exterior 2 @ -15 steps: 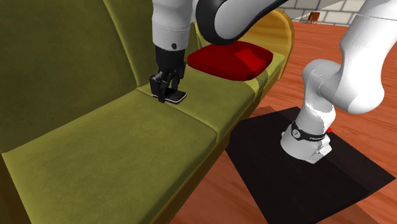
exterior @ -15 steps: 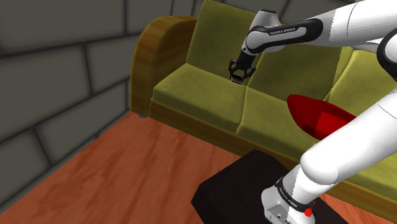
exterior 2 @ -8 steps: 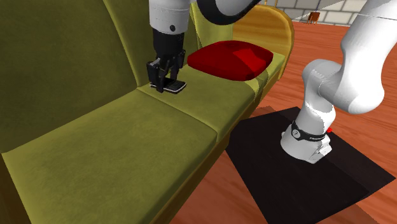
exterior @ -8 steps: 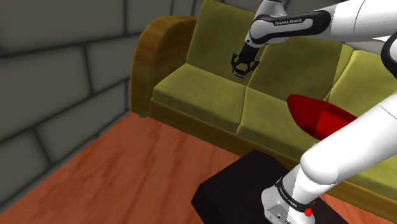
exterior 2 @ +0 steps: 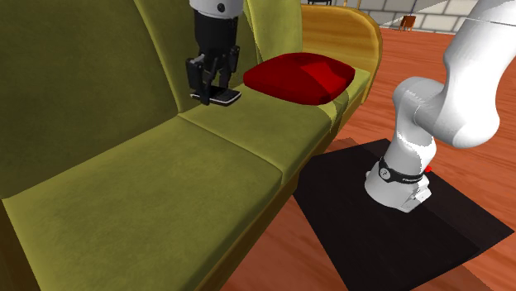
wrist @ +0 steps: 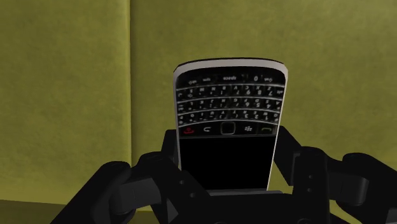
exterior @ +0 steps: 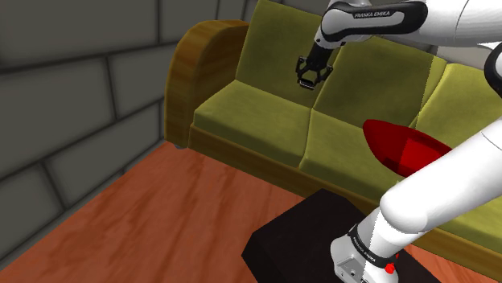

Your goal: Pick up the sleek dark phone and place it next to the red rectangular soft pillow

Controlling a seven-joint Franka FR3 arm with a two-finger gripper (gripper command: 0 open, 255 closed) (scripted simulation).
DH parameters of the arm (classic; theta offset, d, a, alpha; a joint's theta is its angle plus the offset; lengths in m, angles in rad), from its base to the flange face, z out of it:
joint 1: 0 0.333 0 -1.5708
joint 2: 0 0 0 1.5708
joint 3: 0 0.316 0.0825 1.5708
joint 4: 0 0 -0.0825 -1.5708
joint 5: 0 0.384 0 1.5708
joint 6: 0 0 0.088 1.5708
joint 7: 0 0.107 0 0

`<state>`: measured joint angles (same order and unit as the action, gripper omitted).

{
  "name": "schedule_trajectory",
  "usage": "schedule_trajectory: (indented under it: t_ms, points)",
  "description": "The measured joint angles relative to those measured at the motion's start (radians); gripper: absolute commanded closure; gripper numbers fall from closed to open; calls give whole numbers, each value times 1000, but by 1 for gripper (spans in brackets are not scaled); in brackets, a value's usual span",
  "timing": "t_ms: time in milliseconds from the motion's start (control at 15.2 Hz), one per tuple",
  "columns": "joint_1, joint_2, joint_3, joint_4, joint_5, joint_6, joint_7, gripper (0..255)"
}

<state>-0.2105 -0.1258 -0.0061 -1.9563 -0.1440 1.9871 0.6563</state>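
Gripper (exterior 2: pixel 212 85) is clamping the phone (wrist: pixel 229 105) by its long edges. I am seeing it held just above the sofa (exterior 2: pixel 149 198) seat, in front of the backrest and near the red pillow (exterior 2: pixel 302 76) but apart from it. Phone is showing as a glossy black slab with silver rim, rounded corners and small keypad. Sofa cloth is reading olive and velvety. Pillow is looking plump and rectangular.

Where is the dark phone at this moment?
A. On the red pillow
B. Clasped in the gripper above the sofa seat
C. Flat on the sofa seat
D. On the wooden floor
B: the gripper clasps the phone by its sides, clear of the sofa seat and apart from the red pillow.
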Motion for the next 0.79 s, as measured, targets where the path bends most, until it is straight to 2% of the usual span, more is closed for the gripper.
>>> schedule_trajectory:
  t_ms: [396, 792]
  points:
    - [-49, -60, -68, -66, 6, 21, -116, 255]
    - [-104, -90, -154, -86, 10, 27, -259, 255]
